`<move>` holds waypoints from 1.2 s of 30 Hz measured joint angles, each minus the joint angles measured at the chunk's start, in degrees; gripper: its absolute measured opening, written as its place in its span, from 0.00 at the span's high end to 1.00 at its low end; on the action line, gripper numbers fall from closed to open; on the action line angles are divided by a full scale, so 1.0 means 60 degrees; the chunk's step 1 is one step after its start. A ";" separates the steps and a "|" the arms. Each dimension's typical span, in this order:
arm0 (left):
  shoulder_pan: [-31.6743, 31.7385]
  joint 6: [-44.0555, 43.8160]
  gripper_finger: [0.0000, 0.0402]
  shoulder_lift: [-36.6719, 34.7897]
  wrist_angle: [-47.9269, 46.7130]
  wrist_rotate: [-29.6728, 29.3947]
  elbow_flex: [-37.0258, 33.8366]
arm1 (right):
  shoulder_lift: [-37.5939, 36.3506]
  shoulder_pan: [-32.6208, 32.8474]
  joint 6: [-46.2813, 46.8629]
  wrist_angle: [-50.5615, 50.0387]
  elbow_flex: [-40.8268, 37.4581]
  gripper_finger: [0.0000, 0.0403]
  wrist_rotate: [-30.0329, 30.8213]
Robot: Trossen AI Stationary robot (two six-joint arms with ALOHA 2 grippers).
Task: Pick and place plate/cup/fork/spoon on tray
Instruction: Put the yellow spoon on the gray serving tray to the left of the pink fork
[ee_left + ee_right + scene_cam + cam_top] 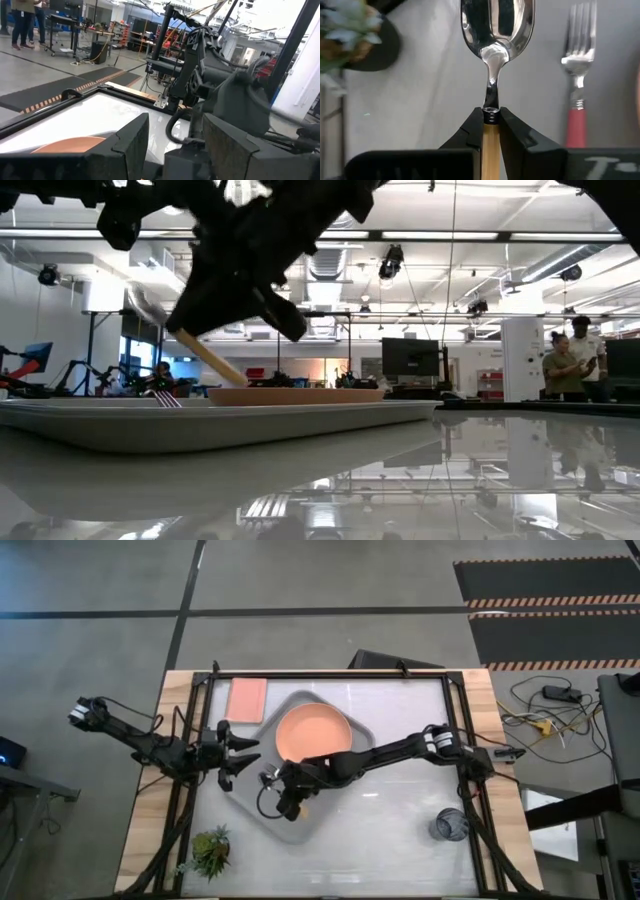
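Observation:
The light grey tray (262, 730) lies mid-table, with the salmon-orange plate (313, 733) on its far part. My right gripper (491, 121) is over the tray's near part (291, 802), shut on the orange-yellow-handled spoon (496, 30). The pink-red-handled fork (577, 107) lies flat on the tray beside the spoon. My left gripper (244, 757) is open and empty at the tray's left edge. The dark grey cup (450, 825) stands on the table at the near right. My right gripper pinches the spoon's orange-yellow handle (490, 135) between its two fingers, at the end where it joins the metal neck. The fingers lie across the spoon, with the bowl sticking out past them. In the low view the spoon (210, 358) slants, bowl end higher, over the tray.
A flat pink rectangle (248, 698) lies at the tray's far left corner. A small potted plant (210, 850) stands at the near left. Black frame rails (330, 675) run round the table. People stand in the room beyond (570, 360).

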 joint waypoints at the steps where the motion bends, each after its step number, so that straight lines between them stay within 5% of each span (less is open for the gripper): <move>1: 0.0000 0.0004 0.58 0.0008 0.0011 0.0000 0.0000 | 0.0060 -0.0014 -0.0069 0.0016 0.0000 0.94 0.0101; 36: 0.0000 0.0204 0.58 -0.0007 0.0007 0.0000 0.0000 | 0.0433 -0.0004 -0.1073 0.0069 -0.0197 0.85 0.0872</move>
